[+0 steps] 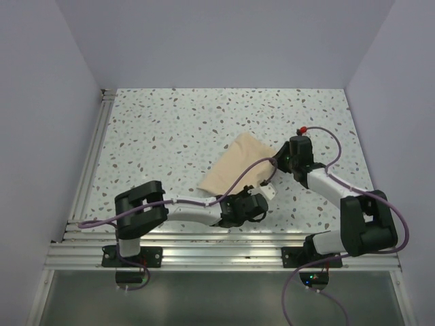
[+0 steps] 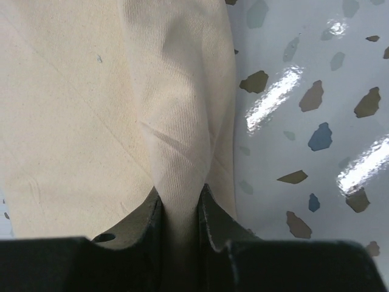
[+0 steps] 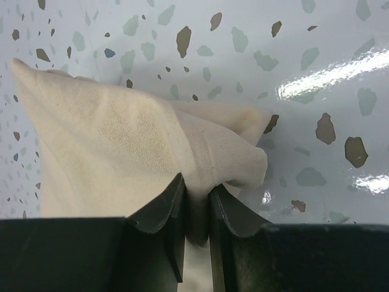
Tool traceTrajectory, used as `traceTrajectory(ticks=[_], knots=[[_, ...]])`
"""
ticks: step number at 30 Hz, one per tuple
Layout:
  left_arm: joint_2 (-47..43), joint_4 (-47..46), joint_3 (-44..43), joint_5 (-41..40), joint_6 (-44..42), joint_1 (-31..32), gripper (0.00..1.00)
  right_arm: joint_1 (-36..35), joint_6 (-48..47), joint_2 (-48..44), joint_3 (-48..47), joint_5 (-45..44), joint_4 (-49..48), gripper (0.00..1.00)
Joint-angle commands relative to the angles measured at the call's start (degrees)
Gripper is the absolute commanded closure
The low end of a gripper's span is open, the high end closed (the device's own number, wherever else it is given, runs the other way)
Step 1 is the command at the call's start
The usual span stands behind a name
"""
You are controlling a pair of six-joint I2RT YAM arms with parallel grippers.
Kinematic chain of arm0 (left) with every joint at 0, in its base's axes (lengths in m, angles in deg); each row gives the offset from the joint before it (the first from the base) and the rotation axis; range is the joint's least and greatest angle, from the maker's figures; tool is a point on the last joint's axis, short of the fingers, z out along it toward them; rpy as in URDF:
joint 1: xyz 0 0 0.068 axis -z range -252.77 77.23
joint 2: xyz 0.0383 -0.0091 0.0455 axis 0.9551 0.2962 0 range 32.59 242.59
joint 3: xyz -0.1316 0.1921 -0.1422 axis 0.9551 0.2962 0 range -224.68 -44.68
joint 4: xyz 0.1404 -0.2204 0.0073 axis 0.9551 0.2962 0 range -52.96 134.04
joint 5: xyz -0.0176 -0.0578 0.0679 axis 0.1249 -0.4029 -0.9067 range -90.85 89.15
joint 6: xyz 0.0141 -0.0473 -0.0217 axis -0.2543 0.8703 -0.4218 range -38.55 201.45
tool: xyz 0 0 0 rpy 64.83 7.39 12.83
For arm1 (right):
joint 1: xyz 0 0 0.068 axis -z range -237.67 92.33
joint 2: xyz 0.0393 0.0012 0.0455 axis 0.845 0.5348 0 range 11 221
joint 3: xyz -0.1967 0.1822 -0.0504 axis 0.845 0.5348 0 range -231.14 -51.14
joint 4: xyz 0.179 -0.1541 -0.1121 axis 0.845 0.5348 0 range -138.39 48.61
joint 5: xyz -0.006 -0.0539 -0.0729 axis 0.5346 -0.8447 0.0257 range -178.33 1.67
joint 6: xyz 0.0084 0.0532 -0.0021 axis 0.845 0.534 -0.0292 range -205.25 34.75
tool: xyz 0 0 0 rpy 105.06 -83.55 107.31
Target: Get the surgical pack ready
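Over on the left, the left gripper point(image 2: 179, 198) sits with its jaws drawn narrow, pinching a raised ridge of the plain beige-tan soft wrap sheet point(image 1: 238, 166) at its near corner. The sheet lies bunched and folded a little right of the middle, stretched between the two arms. Across to the right, the right gripper point(image 3: 196, 185) is clamped the same way on a crumpled fold at the sheet's right edge.

Both pinches look thin, so the step in hand is probably opening the sheet out. The judgement here is that it goes best with the two arms lifting together and drawing apart evenly. A slow pull should keep the cloth from sliding out of either bite. Keeping the fabric low should let it settle flat rather than twist.

The white speckled terrazzo-patterned surface point(image 1: 170, 129) is glossy and throws glare in both wrist views. An aluminium rail frame point(image 1: 217, 251) runs along its near edge. Pale lilac walls point(image 1: 224, 41) close in on three sides.
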Motion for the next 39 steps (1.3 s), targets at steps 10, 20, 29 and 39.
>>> traceTrajectory(ticks=[10, 20, 29, 39], knots=[[-6.80, 10.71, -5.25, -4.85, -4.01, -6.29, 1.00, 1.79, -0.16, -1.26, -7.08, -5.40, -0.39, 1.00], [-3.56, 5.00, -0.24, 0.86, 0.82, -0.41, 1.00, 1.79, 0.63, -0.12, 0.49, -6.98, -2.07, 1.00], [1.19, 3.59, -0.68, 1.57, 5.22, 4.87, 1.00, 2.32, -0.69, -3.45, 4.35, -9.26, 1.45, 0.68], [-4.61, 4.29, -1.37, 3.67, 6.28, 4.78, 0.29, 2.49, -2.80, -11.53, 3.31, -10.14, 9.35, 0.15]])
